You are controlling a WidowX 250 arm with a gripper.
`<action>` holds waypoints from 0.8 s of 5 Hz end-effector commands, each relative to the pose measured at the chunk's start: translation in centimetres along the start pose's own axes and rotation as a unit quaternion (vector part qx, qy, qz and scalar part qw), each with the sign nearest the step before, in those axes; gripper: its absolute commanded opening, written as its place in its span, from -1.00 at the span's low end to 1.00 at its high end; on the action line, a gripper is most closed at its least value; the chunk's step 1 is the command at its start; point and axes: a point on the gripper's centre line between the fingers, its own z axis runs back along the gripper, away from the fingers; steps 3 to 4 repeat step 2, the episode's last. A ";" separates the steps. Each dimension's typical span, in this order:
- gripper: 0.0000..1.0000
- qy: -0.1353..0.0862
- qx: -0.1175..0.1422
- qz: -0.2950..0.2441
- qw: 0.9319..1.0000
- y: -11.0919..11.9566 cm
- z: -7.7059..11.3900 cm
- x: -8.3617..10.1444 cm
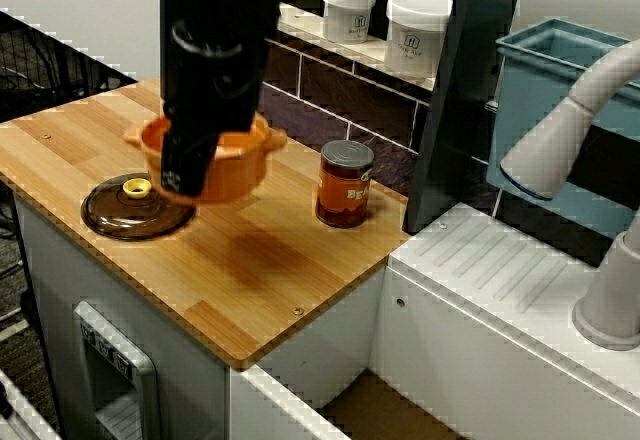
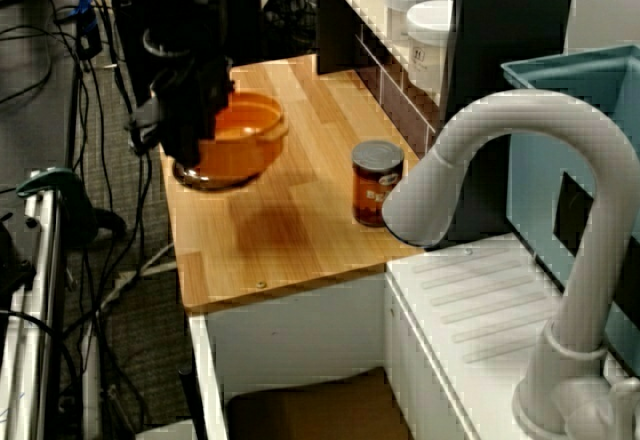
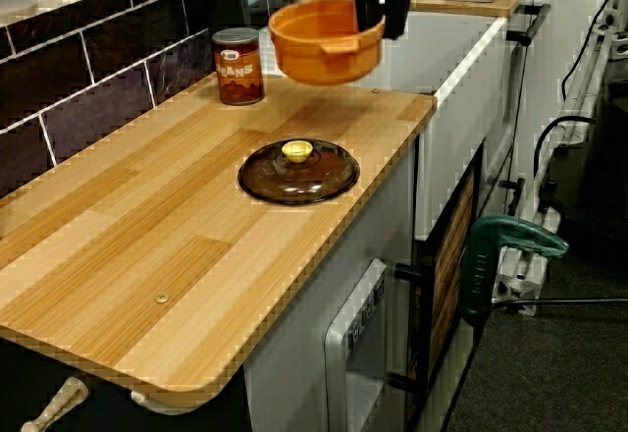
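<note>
Claw [image 3: 383, 18] clamps the rim of 1 orange pot [image 3: 319, 44], which we see hanging clear above the wooden counter [image 3: 147, 255]. Near the pot, 1 brown glass lid [image 3: 298, 172] lies flat; 1 bean can [image 3: 237, 66] stands upright by the tiled wall [image 3: 98, 88].

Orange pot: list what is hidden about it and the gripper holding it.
Fingers: the black arm covers them in the view facing the shelf and the view over the faucet.
Gripper: the top edge cuts it off in the view along the counter, above the orange pot.
Brown lid: pot and arm hide most of it in the view over the faucet.
Jar labels: too small to read.
</note>
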 end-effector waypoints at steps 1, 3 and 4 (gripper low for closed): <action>-1.00 0.000 0.017 0.006 1.000 0.2 -1.5 2.2; -1.00 0.010 0.015 0.007 1.000 0.6 -2.5 2.7; -1.00 0.010 0.015 0.007 1.000 0.6 -2.5 2.7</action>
